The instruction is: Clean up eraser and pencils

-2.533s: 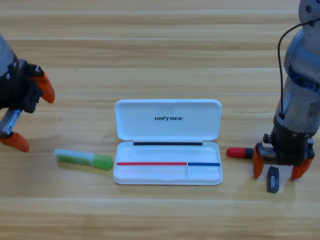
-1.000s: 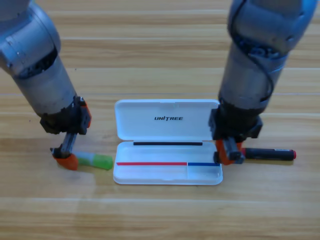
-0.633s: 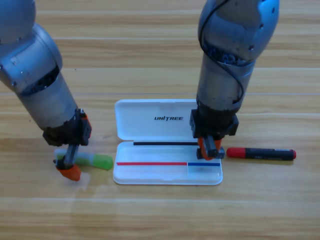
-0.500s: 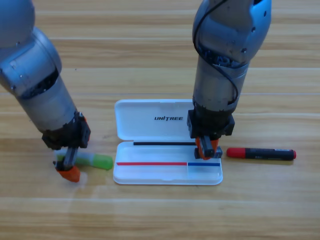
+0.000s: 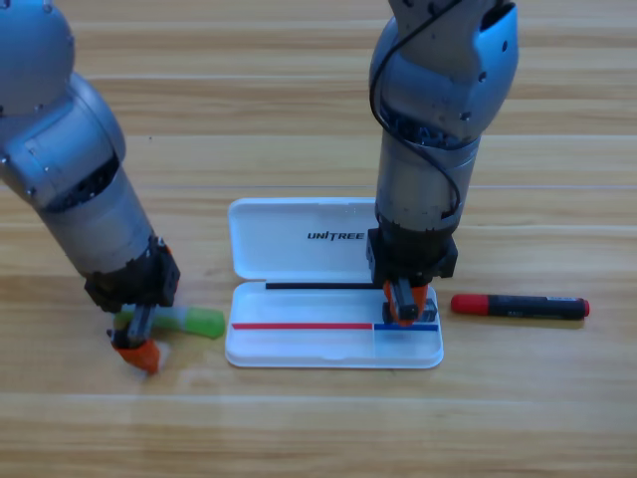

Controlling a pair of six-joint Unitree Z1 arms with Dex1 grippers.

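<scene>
Wooden desk, white case lying open at centre. Right tool is hovering over the case's small right compartment; black eraser held, jaws closed on it. Left tool is straddling the green pencil at 9 o'clock, grip unclear; light, slick barrel, best taken mid-length. Red-ended pencil is lying at 3 o'clock, open room around it.

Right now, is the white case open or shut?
Open. The white case lies flat with its lid folded back toward the top of the picture, UNITREE print showing. The right gripper points down over the tray's right end.
</scene>
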